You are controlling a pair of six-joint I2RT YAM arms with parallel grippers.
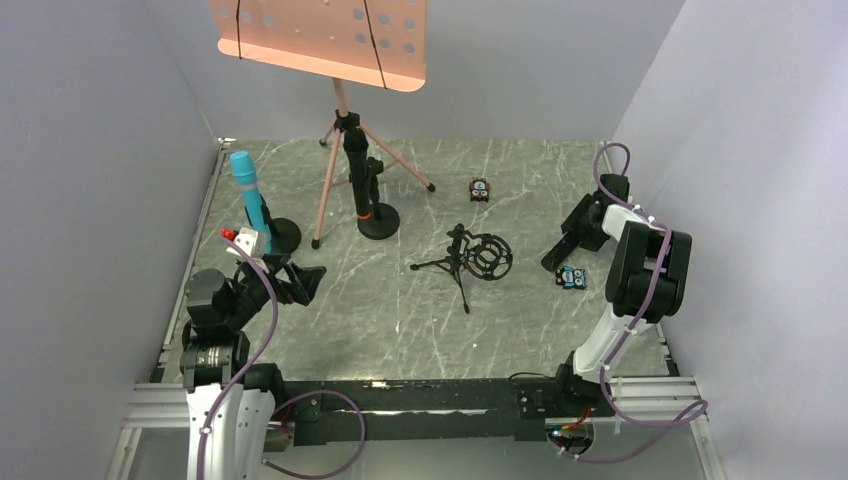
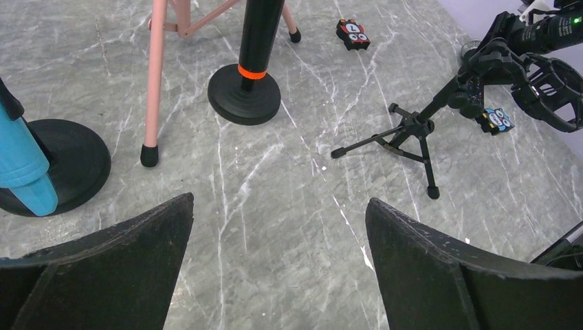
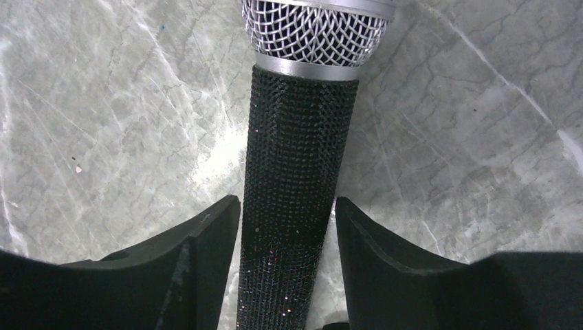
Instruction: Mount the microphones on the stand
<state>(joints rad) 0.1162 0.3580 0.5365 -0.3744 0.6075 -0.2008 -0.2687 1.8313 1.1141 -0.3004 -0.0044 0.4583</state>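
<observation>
Two of three microphones already stand upright in round-base stands at the far left: the cyan-blue microphone (image 1: 246, 185) and, to its right, the black microphone with orange ring (image 1: 357, 170). The silver-mesh microphone (image 3: 299, 151) sits between the fingers of the right gripper (image 3: 287, 206), which are still closing around its black body, low over the table at the right. The tripod stand (image 1: 470, 258) at centre holds no microphone, so by my reading that seating remains. The left gripper (image 2: 278, 201) hangs spread wide and holds nothing, at the near left.
</observation>
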